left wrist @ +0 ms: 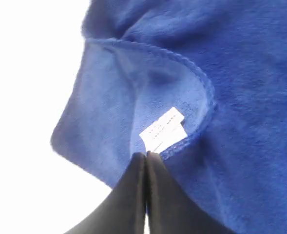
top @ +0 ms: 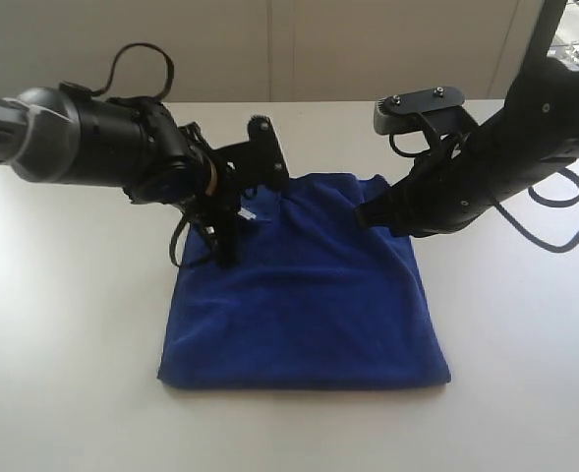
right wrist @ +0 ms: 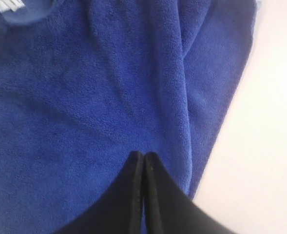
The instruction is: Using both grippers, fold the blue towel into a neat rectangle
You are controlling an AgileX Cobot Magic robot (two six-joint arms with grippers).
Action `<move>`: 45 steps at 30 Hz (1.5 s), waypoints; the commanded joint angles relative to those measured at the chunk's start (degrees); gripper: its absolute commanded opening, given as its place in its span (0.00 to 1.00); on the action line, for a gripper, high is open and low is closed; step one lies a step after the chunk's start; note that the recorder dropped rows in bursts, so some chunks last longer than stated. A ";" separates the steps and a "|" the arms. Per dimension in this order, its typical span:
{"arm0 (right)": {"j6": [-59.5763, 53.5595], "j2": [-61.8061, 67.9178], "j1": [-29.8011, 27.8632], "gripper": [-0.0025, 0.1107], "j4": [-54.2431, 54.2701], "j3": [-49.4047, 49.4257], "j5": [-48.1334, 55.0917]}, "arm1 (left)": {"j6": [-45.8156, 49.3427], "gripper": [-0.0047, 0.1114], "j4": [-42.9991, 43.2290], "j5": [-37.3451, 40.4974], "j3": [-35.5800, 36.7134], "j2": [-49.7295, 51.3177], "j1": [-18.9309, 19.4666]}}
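Note:
The blue towel [top: 304, 305] lies on the white table as a folded, roughly square pad, its near edge toward the front. My left gripper [top: 240, 211] is at the towel's far left corner. In the left wrist view its jaws [left wrist: 146, 154] are pressed together on the hem, right beside the white label [left wrist: 163, 128], and the corner curls up so its paler underside shows. My right gripper [top: 366, 211] is at the far right corner. Its jaws [right wrist: 143, 154] are shut on nothing, above the cloth [right wrist: 75, 97].
The white table [top: 63, 324] spreads out on all sides of the towel. Black cables [top: 564, 211] loop off the right arm above the table at the right. A pale wall runs behind the table's far edge.

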 commanded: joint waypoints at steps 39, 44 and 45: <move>-0.28 -0.22 -0.45 0.02 -0.52 0.17 0.56 | -15.64 0.06 -0.80 -8.30 -4.89 6.57 10.08; -0.28 -0.22 -0.45 0.02 -0.52 0.17 0.56 | -16.87 0.27 -0.97 -8.30 -4.89 6.57 11.79; -0.28 -0.22 -0.45 0.02 -0.52 0.17 0.56 | -16.88 0.32 -0.97 -8.59 -4.89 6.57 11.90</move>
